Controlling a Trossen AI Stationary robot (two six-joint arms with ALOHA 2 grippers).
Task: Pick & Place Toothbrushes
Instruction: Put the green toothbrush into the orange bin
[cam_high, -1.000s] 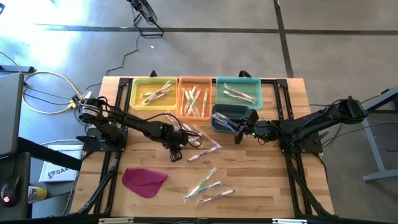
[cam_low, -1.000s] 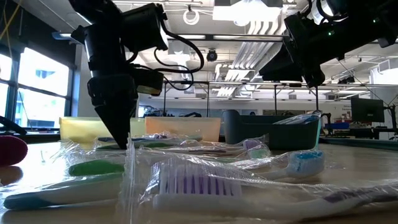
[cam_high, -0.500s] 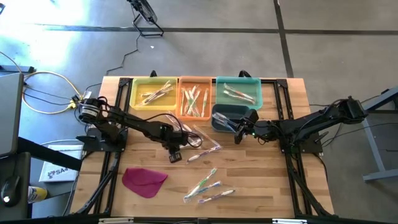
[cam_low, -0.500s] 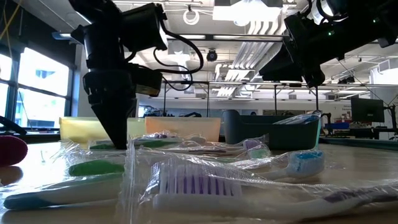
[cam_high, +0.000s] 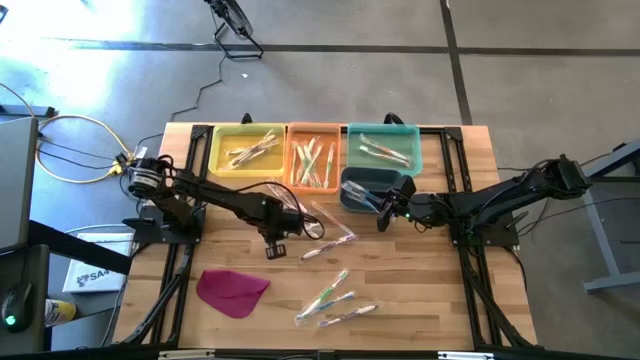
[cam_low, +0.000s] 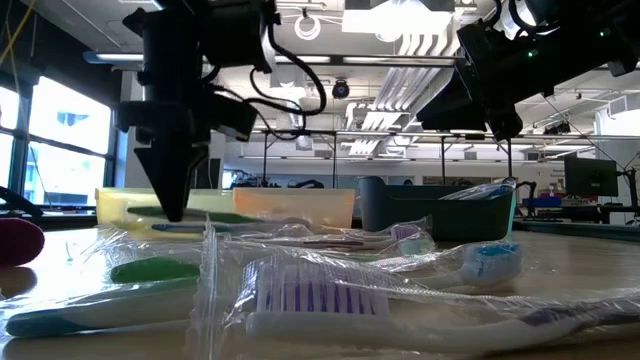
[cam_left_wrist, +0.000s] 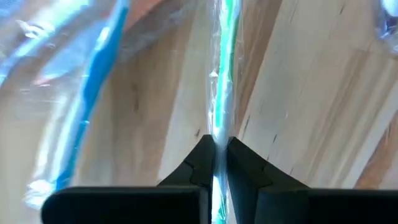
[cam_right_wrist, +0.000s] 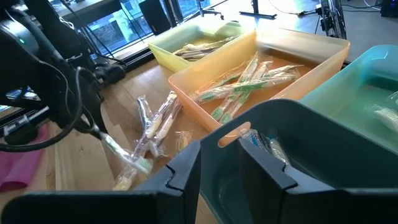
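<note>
A: Toothbrushes (cam_high: 325, 240) are lying loose mid-surface, more near the front edge (cam_high: 335, 298), the rest already sitting in the yellow bin (cam_high: 222, 152), orange bin (cam_high: 296, 160), teal bin (cam_high: 410, 140) and dark bin (cam_high: 352, 190). Sorting by bin, I'm judging, though by what rule I cannot tell.

B: Left tool (cam_left_wrist: 216, 154)?

A: Pinching a green brush (cam_left_wrist: 225, 68) through its wrapper, fingers closed down to the width of the handle. Holding it near one end is probably letting the length hang free for a clean drop into a bin.

B: The high view is showing that?

A: No. From above, the left tool (cam_high: 276, 240) is only reading as a dark block beside the loose pile; the grip itself is showing in both wrist views and the low view. The low view is adding that the tool (cam_low: 172, 190) is hanging point-down close to the surface (cam_low: 560, 250).

B: Right tool?

A: Waiting over the dark bin (cam_right_wrist: 323, 155), fingers apart, holding nothing (cam_right_wrist: 217, 163). Its wrist view is looking down into the bin, where a wrapped brush (cam_right_wrist: 264, 144) is lying; the high view is showing that too.

B: Pink cloth (cam_high: 232, 289)?

A: Lying flat front-left, apart from everything.
</note>
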